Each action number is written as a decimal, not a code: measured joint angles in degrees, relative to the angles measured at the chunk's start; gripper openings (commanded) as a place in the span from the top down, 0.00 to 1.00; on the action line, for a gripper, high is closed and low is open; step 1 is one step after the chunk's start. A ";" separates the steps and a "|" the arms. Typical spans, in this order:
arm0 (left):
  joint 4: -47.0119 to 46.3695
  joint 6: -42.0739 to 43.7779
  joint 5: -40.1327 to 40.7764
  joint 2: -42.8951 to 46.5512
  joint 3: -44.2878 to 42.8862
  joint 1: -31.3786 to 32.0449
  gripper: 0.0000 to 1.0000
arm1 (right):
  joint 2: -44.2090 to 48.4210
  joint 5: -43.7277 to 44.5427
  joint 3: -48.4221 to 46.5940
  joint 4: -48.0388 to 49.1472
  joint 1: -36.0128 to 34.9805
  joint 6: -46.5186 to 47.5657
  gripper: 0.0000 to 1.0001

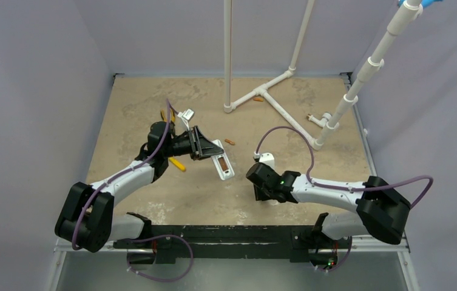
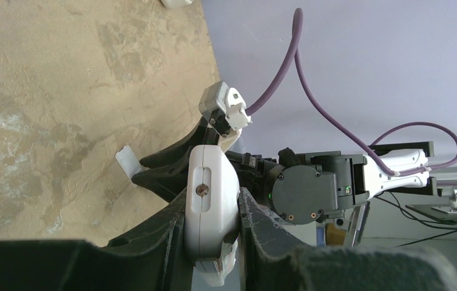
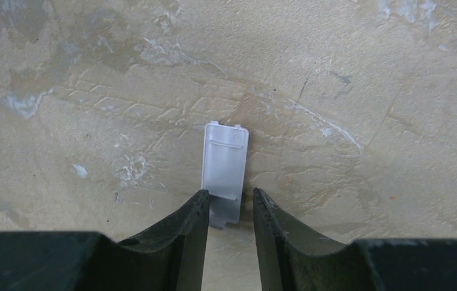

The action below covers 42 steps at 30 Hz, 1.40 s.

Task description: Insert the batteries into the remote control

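**Top view.** One remote control (image 1: 223,165) is held up above the middle of the surface (image 1: 147,97), back side up. The left jaws are closed on the end of it that points away from the arm bases. I count three orange-copper cells:
- One battery (image 1: 221,163) lies inside the remote's long recess.
- A second battery (image 1: 230,142) lies loose on the surface just beyond the remote.
- A third battery (image 1: 258,99) lies farther back, beside the white pipe frame (image 1: 268,91).

One pair of yellow-handled pliers (image 1: 177,163) lies partly under the left arm. The right jaws point down at the surface to the right of the remote and well apart from it. Their state cannot be read from this view.

**Left wrist view.** The remote (image 2: 210,182) is seen end-on, clamped between the two black fingers (image 2: 256,230), one pressing on each side. A small metal contact shows in the slot of its end face. Behind it is the right arm (image 2: 311,194), with a purple cable looping above it.

**Right wrist view.** One whitish cover plate (image 3: 224,163) lies flat on the surface, with its near end between the two fingers (image 3: 183,236). The right jaws stand narrowly apart. One finger is at the plate's edge, and a strip of bare surface shows between the plate and the other finger, so the plate is not pinched.
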<state>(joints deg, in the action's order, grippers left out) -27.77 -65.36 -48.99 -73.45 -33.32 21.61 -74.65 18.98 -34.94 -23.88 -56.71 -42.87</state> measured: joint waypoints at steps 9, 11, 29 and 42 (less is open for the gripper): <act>-0.02 0.00 0.15 0.00 0.00 0.00 1.00 | -4.35 1.53 -2.99 -1.79 -1.25 -0.76 0.65; -0.02 0.00 0.15 0.00 0.00 0.00 1.00 | -5.73 2.32 -4.02 -2.23 -1.90 -0.87 0.65; -0.44 -0.02 0.17 -0.04 0.00 0.00 1.00 | -12.68 7.56 -8.57 -1.77 -6.36 -1.20 0.93; -0.44 -0.04 0.17 -0.04 0.00 0.00 1.00 | -8.35 8.85 -7.80 -6.14 -6.62 -0.90 1.00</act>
<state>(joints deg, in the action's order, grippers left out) -28.21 -65.41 -48.82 -73.49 -33.32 21.61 -83.00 27.83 -42.74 -30.02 -63.33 -43.77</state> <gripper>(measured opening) 0.255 0.022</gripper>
